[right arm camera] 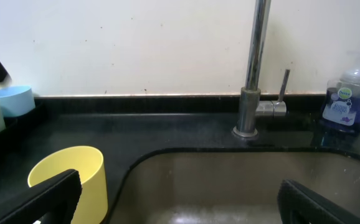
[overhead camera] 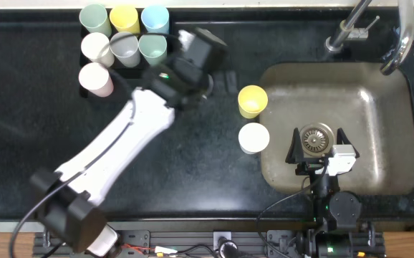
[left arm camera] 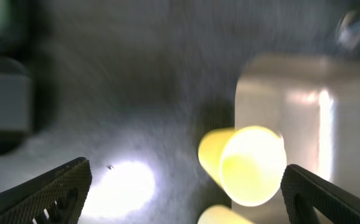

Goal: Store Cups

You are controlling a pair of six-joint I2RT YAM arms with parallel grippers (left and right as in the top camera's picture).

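- Left tool (left arm camera: pixel 186 168) gapes wide and empty toward the yellow cup (left arm camera: pixel 251 165), likely to grab it.
- Right tool (right arm camera: pixel 180 182), likewise open, empty, hangs over the sink (right arm camera: pixel 217 180).

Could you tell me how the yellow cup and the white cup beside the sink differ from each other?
Colour: the yellow cup is bright yellow, while the white cup is plain white. Place: the yellow cup stands farther from the arm bases, the white cup nearer to them. Both stand on the dark counter by the left rim of the sink, and neither is held by a gripper.
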